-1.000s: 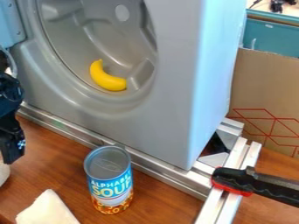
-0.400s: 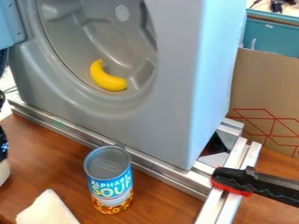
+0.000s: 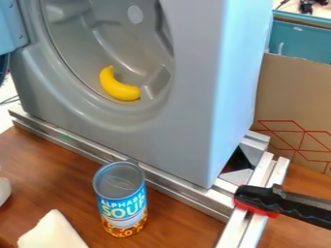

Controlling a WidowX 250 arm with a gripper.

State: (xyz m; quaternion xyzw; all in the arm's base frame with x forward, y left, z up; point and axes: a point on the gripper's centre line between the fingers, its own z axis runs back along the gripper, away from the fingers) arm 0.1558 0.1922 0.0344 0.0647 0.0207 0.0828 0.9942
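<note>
Yellow Banana Resting in Grey Drum, Can Standing Below

The yellow banana (image 3: 120, 89) is lying inside the round hollow of a grey machine housing (image 3: 188, 126), curving along the lower part of the hollow with one end pointing up. Whether the gripper is standing apart, together or clamped on something, I cannot tell.

Down on the brown wooden table (image 3: 178, 220), a can (image 3: 121, 203) with a blue label is standing upright in front of the metal rail (image 3: 84, 147) that is running along the foot of the housing. Nearer to me, left of the can and apart from it, a white piece (image 3: 52, 232) is lying at the table's near side; I cannot make out what it is. A rounded white thing (image 3: 3, 190) is poking in at the left edge.

A light blue panel (image 3: 11, 26) is sitting beside the hollow at upper left. Over on the right, a black clamp (image 3: 284, 203) with a red pad is lying across the metal bars (image 3: 259, 186). A cardboard box (image 3: 291, 97) with red lines is standing behind, and a teal bin (image 3: 300, 41) is showing beyond it.
</note>
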